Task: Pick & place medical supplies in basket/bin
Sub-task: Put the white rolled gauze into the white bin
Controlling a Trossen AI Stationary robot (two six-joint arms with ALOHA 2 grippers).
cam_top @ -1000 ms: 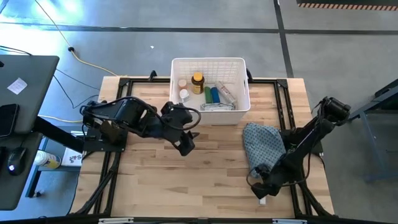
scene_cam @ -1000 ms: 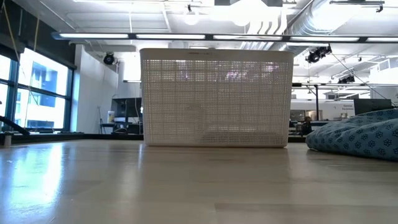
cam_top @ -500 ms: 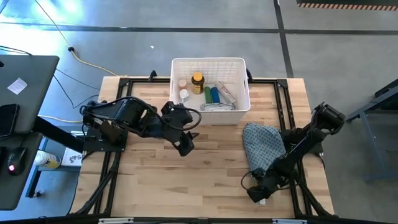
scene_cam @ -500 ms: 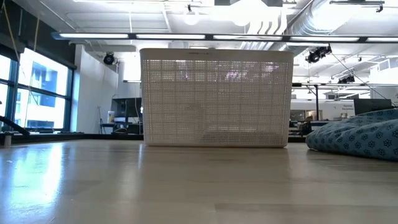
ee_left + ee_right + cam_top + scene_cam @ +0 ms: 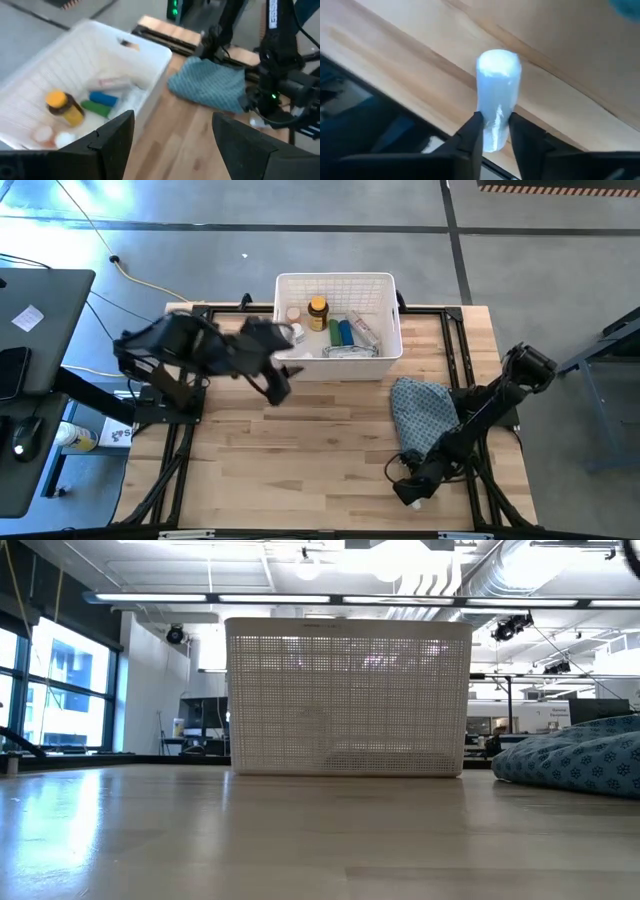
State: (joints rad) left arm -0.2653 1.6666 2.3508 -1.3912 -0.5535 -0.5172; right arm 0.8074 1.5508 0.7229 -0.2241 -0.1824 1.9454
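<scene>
The white basket [image 5: 338,278] stands at the table's far middle. In it lie an amber bottle with a yellow cap [image 5: 318,312], green and blue pieces [image 5: 100,102], white bottles [image 5: 295,325] and a white tube [image 5: 115,81]. My left gripper [image 5: 172,150] hangs open in the air by the basket's near left corner, holding nothing. My right gripper [image 5: 408,492] is low at the table's near right edge, shut on a small white tube [image 5: 497,90]. My right gripper pinches the white tube between its two fingers, one on each side of the end nearest the gripper [image 5: 495,132]. The fingers [image 5: 472,134] slant down from above. The tube's other end [image 5: 498,62] reaches out past the fingertips over the wood by the table's edge.
A blue-grey patterned cloth [image 5: 425,415] lies bunched on the right of the table, between the basket and my right gripper. Bare wood [image 5: 300,470] fills the near middle. Dark frame rails [image 5: 170,470] run along the table's sides.
My left gripper has risen and drawn back toward the table's far left, still open. My right gripper has shifted slightly toward the near edge, and its fingers have shut on the white tube.
</scene>
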